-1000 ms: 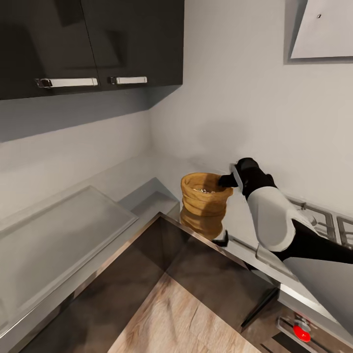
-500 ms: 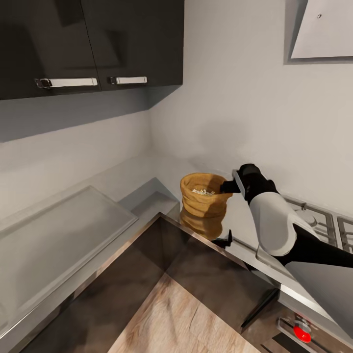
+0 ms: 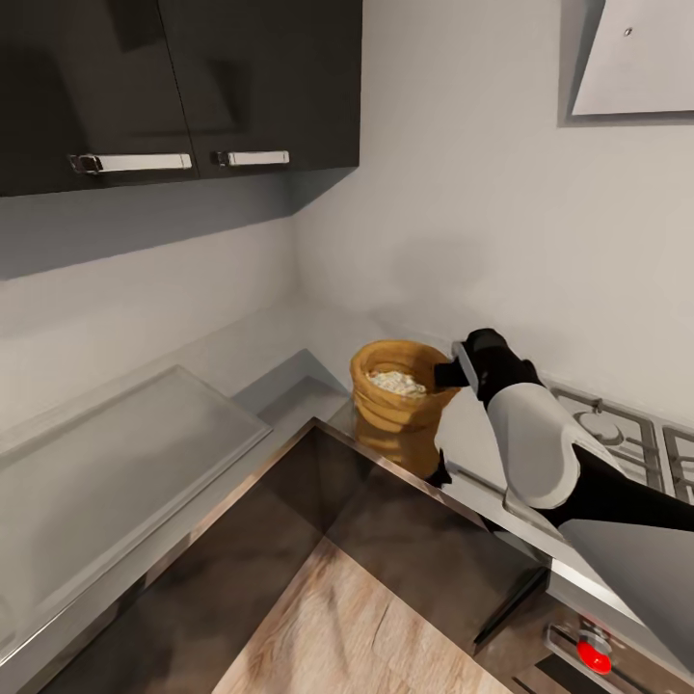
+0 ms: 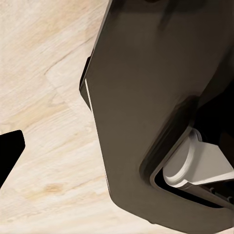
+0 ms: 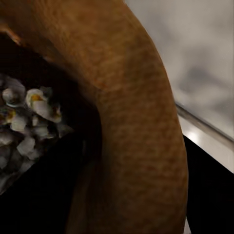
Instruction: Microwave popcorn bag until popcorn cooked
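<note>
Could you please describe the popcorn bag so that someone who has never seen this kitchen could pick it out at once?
Start at the glossy grey countertop in the corner below the dark wall cabinets, left of the gas hob. There sits the popcorn bag, with the right end effector at its rim. It is a squat tan burlap sack with a thick rolled rim and white popcorn in its mouth, the one warm-coloured thing on the grey.

one popcorn bag (image 3: 395, 403), two cabinet handles (image 3: 132, 162), one red knob (image 3: 594, 655).
</note>
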Robot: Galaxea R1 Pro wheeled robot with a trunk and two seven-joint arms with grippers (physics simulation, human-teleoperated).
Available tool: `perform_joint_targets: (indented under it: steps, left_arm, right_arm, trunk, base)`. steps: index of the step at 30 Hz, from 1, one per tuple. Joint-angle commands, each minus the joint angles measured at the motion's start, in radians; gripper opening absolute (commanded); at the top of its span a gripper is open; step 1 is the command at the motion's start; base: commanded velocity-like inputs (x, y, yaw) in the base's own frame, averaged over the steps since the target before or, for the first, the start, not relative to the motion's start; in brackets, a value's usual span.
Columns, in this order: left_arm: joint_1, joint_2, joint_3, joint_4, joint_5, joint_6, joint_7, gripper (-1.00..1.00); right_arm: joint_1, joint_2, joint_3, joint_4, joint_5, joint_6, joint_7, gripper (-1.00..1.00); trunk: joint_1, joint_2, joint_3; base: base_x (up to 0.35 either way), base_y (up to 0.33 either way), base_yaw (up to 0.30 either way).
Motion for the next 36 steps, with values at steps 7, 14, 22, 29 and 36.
perform_joint_targets:
  steps: [7,14,22,29,36]
  left_arm:
    - [0.0,0.0,0.001,-0.001,0.002,-0.002,0.003,1.0]
    - [0.0,-0.001,0.001,-0.001,0.002,-0.002,0.003,1.0]
    - [0.0,-0.002,0.001,-0.002,0.001,-0.002,0.003,1.0]
    - [0.0,-0.002,0.002,-0.002,0.001,-0.002,0.003,1.0]
    - [0.0,-0.001,0.003,-0.002,0.001,-0.002,0.003,1.0]
  right_arm:
    - [0.0,-0.002,-0.008,-0.003,-0.008,0.014,0.006,-1.0]
    - [0.0,0.014,-0.004,-0.081,-0.007,0.215,0.005,-1.0]
    - [0.002,0.055,0.002,-0.212,-0.005,0.215,0.005,-1.0]
    - [0.002,0.052,0.004,-0.213,-0.004,0.215,0.005,-1.0]
    - [0.002,0.048,0.004,-0.213,-0.005,0.215,0.007,-1.0]
  trunk:
    - [0.0,-0.001,-0.001]
    - [0.0,-0.001,-0.001]
    - [0.0,-0.001,-0.001]
    - [0.0,-0.001,-0.001]
    - [0.0,-0.001,-0.001]
  base:
    - [0.0,0.0,0.0]
    - [0.0,0.0,0.0]
    - [0.0,0.0,0.0]
    - [0.0,0.0,0.0]
    - [0.0,0.0,0.0]
